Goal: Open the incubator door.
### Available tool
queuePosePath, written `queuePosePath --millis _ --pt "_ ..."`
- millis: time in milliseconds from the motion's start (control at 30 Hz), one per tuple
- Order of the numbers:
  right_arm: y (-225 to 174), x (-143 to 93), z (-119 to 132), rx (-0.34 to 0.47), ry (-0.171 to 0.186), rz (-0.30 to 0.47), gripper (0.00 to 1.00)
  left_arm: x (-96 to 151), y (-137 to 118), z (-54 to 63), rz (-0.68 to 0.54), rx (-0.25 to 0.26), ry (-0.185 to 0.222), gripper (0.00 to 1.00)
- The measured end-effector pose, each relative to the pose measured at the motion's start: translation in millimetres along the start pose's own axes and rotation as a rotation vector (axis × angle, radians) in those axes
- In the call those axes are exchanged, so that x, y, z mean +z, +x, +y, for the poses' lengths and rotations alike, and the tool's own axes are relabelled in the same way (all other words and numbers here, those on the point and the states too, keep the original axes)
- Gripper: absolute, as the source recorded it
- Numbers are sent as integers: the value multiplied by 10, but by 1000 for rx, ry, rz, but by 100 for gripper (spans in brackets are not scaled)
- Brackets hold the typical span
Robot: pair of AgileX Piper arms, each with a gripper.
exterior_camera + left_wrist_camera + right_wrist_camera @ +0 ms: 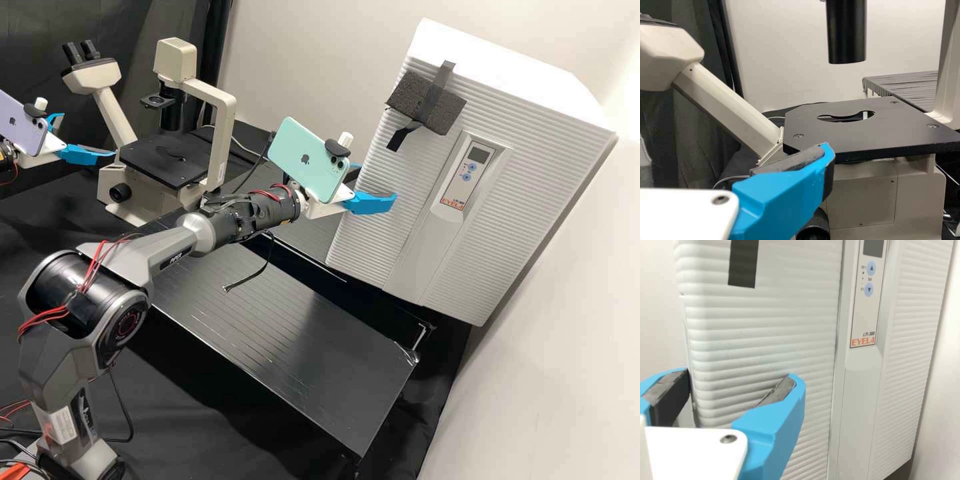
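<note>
- The incubator (527, 60) stands at the far right, its ribbed door (765, 327) looking shut.
- The right gripper (737, 379) is wide, its 2 fingers straddling the door's left edge, probably to get a hold for pulling; no firm grip shows.
- The left gripper (85, 136) is also wide, by the microscope (217, 107), likely parked since 1 arm may do.
- Foam (427, 103) is taped on the door's upper left, perhaps as padding.

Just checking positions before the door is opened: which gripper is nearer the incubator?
The right gripper: it is close to the incubator, while the left gripper is by the microscope.
</note>
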Motion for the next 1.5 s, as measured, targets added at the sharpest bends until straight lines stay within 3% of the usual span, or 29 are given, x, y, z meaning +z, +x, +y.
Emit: queuePosePath --millis 767,967,1133,1300,1333,1500 --pt "-243 152 137 1 36 -9 0 0 0 0 0 0 0 100" --pt "-478 266 194 40 40 -6 0 0 0 0 0 0 0 100" --pt "-721 374 275 101 75 -9 0 0 0 0 0 0 0 100" --pt "-914 464 329 152 83 -16 0 0 0 0 0 0 0 100" --pt "-938 475 338 160 83 -17 100 0 0 0 0 0 0 100" --pt "-1009 508 371 186 93 -22 100 0 0 0 0 0 0 100"
